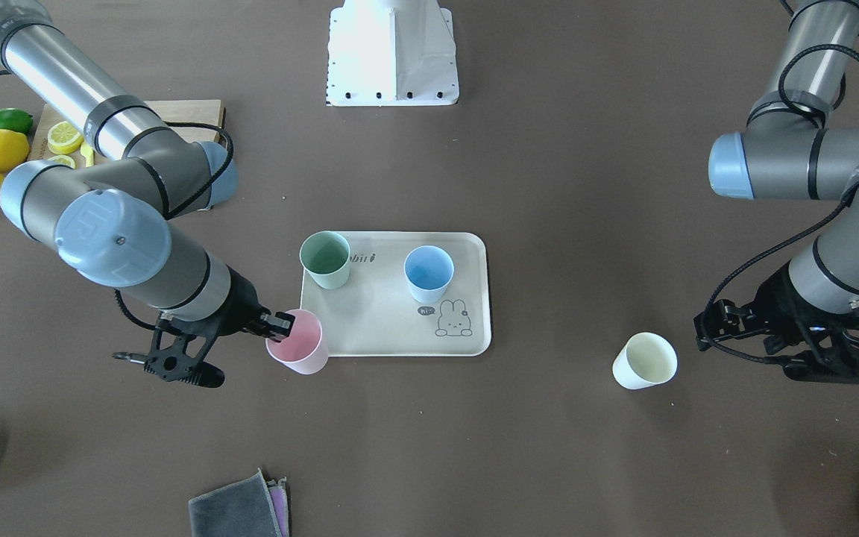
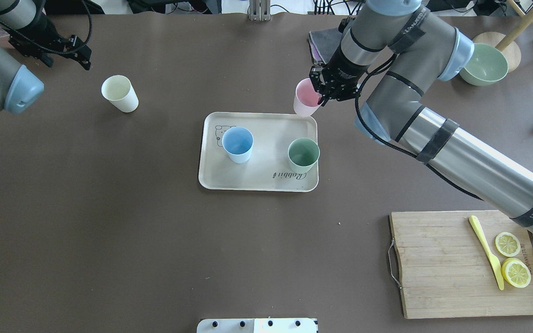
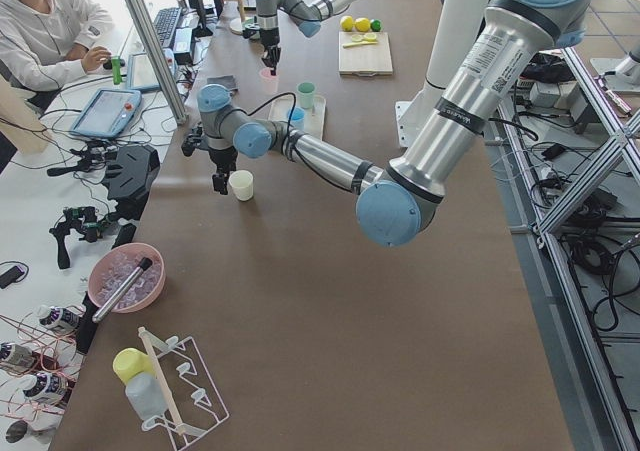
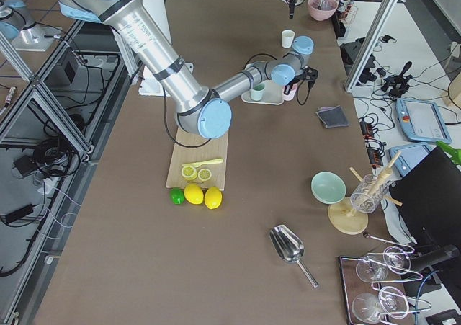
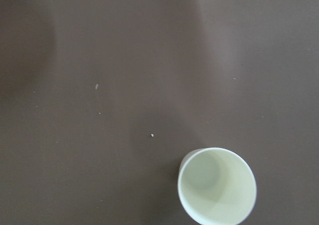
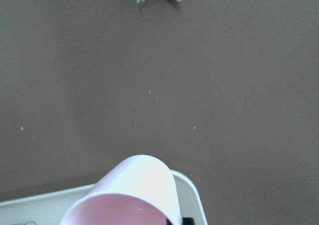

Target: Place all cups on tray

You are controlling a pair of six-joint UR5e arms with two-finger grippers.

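Wrist view shows pink cup (image 6: 132,185) over tray (image 6: 193,201) corner.

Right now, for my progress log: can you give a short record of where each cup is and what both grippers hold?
on tray: green cup, blue cup
at tray corner: pink cup, rim pinched by right gripper
on table, off tray: cream cup, upright
left gripper: open, empty, near cream cup

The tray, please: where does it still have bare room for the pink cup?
The tray is bare in its middle strip between the light blue cup and the sage green cup, and at the far corner beside the pink cup. Crowded: the robot's-right edge by the sage green cup.
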